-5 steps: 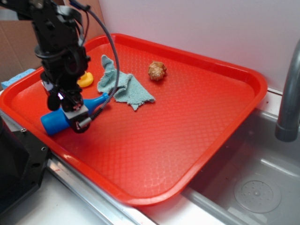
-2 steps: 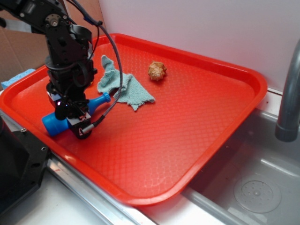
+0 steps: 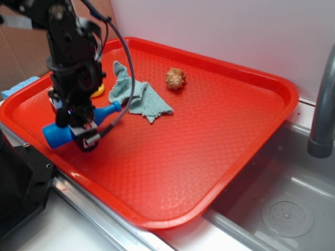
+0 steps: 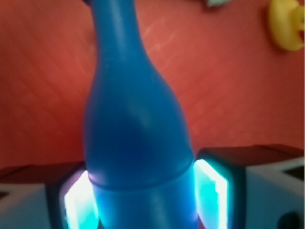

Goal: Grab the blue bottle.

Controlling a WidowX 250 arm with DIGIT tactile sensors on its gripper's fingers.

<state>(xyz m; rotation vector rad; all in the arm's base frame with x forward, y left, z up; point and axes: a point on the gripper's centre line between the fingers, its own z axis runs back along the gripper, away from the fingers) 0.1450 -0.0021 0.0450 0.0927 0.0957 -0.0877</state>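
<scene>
gripper (image 4: 143, 191): clamped on the blue bottle (image 4: 136, 124), 1 lit pad (image 4: 209, 191) pressed to each side of the wide body, a grip across the cylinder that keeps it from rolling free
blue bottle: held lying sideways at the near left of the red tray (image 3: 209, 136), base toward the tray's left rim, neck and cap aimed at the cloth; whether it rests on the tray or hangs just above it I cannot tell
yellow duck (image 3: 98, 90): just behind the arm, mostly hidden
teal cloth (image 3: 137, 97): crumpled just beyond the cap, apart from it
shell-like brown toy (image 3: 175, 78): farther back, well apart
sink faucet (image 3: 322, 104): right edge, outside the tray
</scene>
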